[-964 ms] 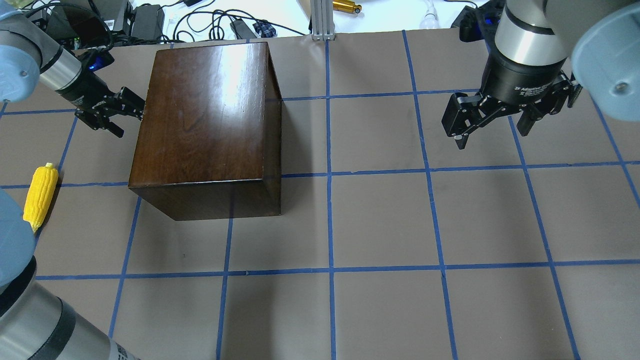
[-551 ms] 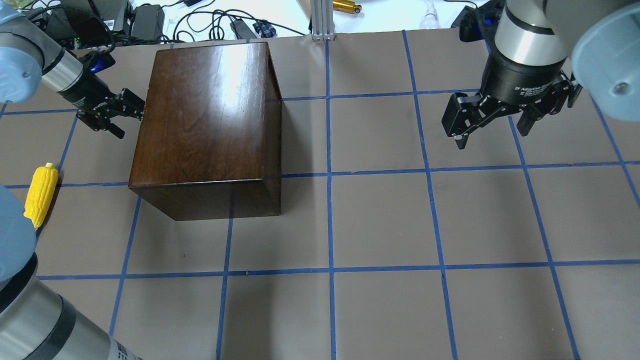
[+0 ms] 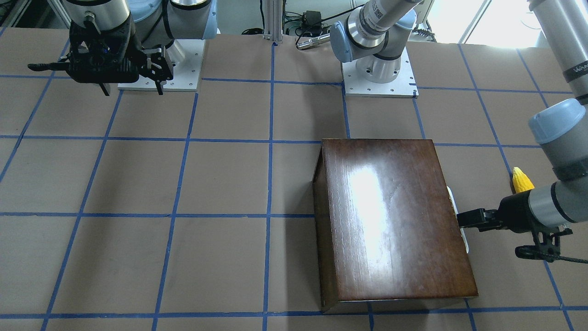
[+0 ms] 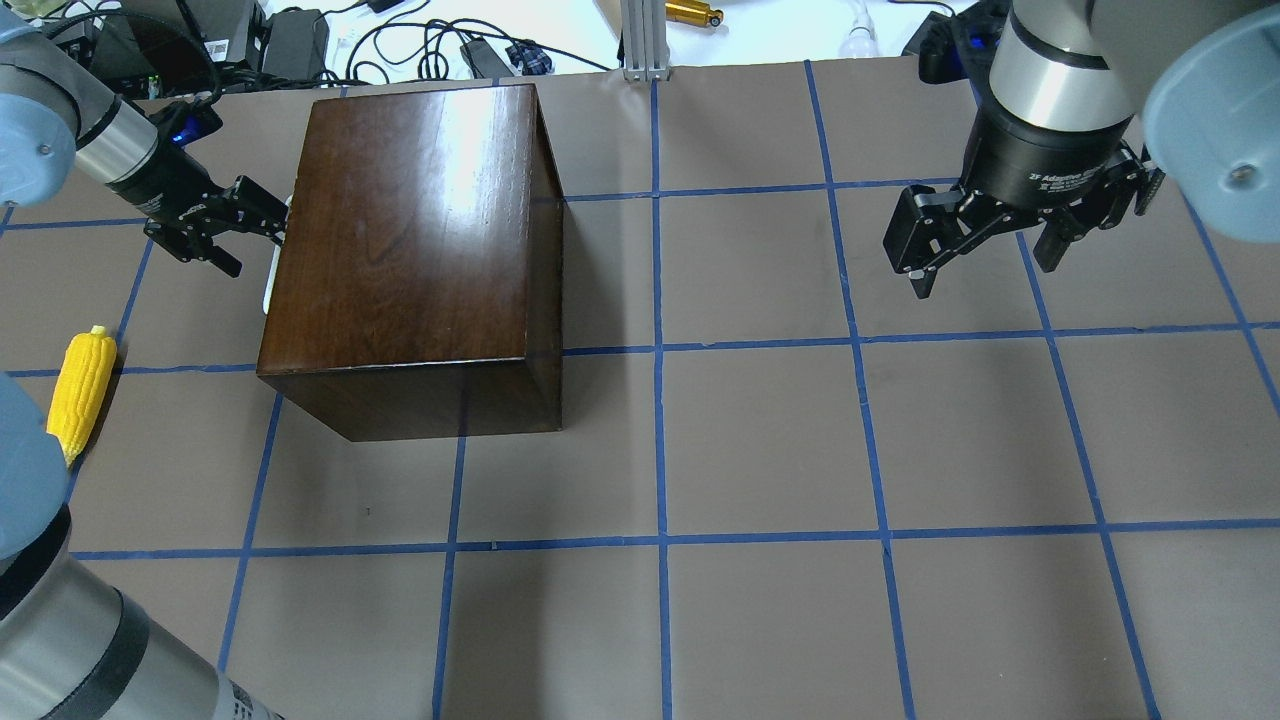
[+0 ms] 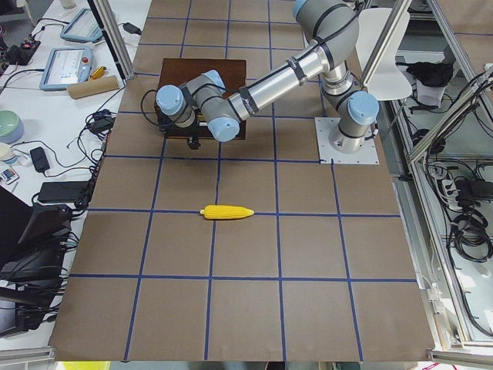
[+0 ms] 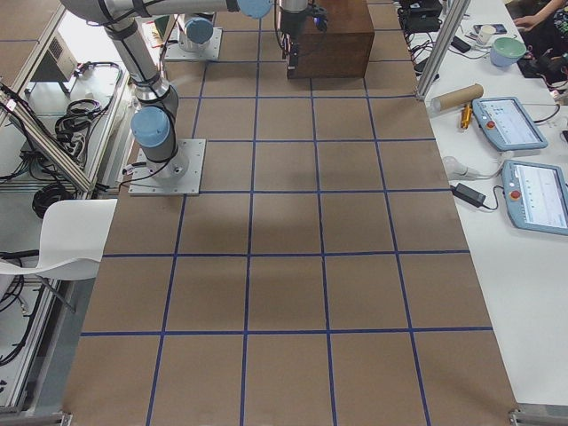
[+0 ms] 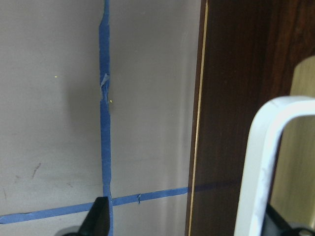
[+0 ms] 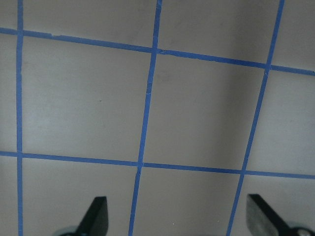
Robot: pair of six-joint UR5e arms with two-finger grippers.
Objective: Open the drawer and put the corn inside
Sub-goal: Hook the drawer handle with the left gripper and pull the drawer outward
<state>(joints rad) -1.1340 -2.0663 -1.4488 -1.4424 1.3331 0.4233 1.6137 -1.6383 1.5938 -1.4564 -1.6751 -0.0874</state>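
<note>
The glossy dark-brown box (image 4: 420, 230) stands at the table's far left, and shows in the front view (image 3: 395, 216) too. The drawer's white handle (image 4: 271, 275) and a sliver of its front peek out at the box's left side. The left wrist view shows the dark front panel (image 7: 226, 123) and the handle (image 7: 261, 162) close up. My left gripper (image 4: 262, 243) is open at that side, one finger behind the handle. The yellow corn (image 4: 80, 395) lies on the table left of the box, apart from it. My right gripper (image 4: 985, 278) is open and empty above the table's right side.
Cables, power bricks and an aluminium post (image 4: 645, 40) lie beyond the table's far edge. My left arm reaches over to the box's left side. The brown mat with blue tape lines (image 4: 660, 540) stretches to the right of the box.
My left gripper has drawn slightly away from the box. The drawer's white handle now shows past the box's left edge. The right arm has not moved.
</note>
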